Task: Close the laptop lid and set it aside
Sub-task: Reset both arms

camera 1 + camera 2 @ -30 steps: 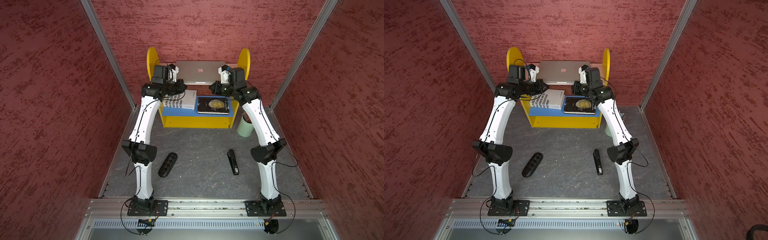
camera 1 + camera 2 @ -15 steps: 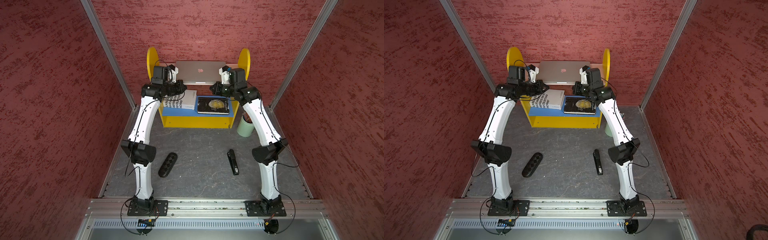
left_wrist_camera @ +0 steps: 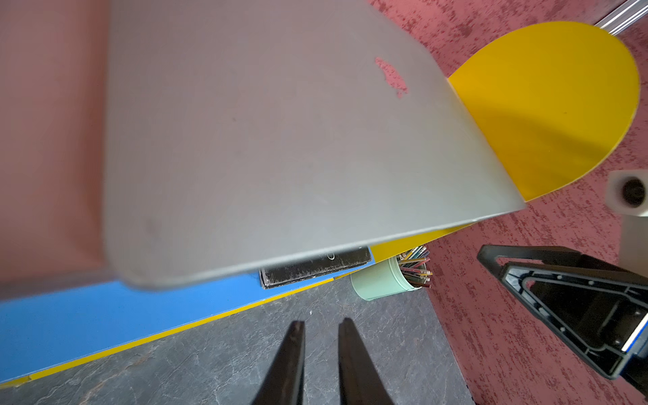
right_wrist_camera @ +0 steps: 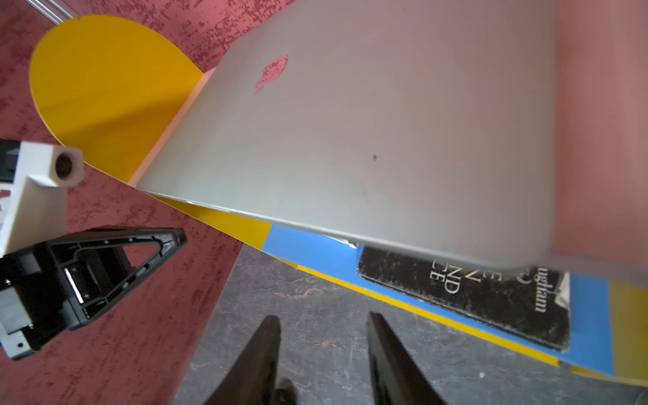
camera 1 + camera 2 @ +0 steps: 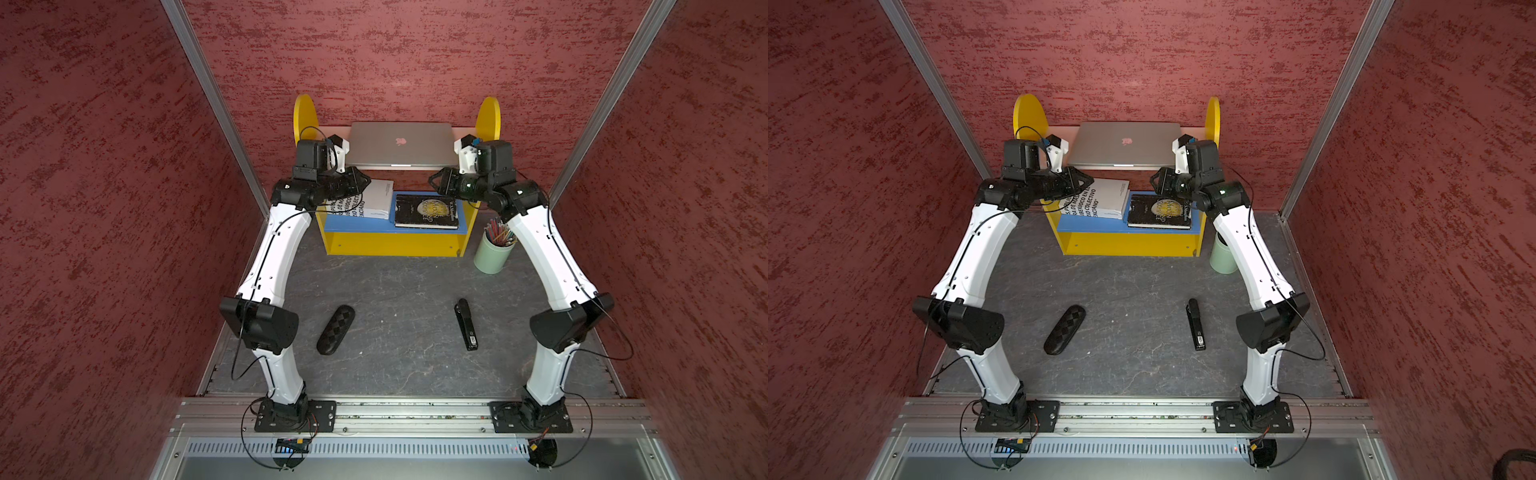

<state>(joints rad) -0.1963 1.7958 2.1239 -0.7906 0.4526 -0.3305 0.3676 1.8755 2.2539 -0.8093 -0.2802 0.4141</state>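
Note:
The silver laptop (image 5: 401, 145) (image 5: 1125, 143) lies on the pink top board of a yellow shelf unit, between its round end panels. Its laptop lid (image 3: 280, 157) (image 4: 385, 140) is down flat, with the apple logo facing up. My left gripper (image 5: 361, 180) (image 3: 321, 324) hangs just off the laptop's front left corner, slightly open with a narrow gap and nothing in it. Off the front right corner, my right gripper (image 5: 434, 183) (image 4: 324, 319) stands open wider and also holds nothing. Neither gripper touches the laptop.
On the blue lower shelf (image 5: 357, 226) lie a white book (image 5: 370, 203) and a black book (image 5: 428, 212). A green cup of pencils (image 5: 494, 249) stands right of the unit. A black case (image 5: 336, 329) and a black stapler (image 5: 466, 324) lie on the grey table.
Both grippers, shut a second ago, have opened, the right one wider than the left. The arms have drawn back and apart a little and the laptop has stayed in place.

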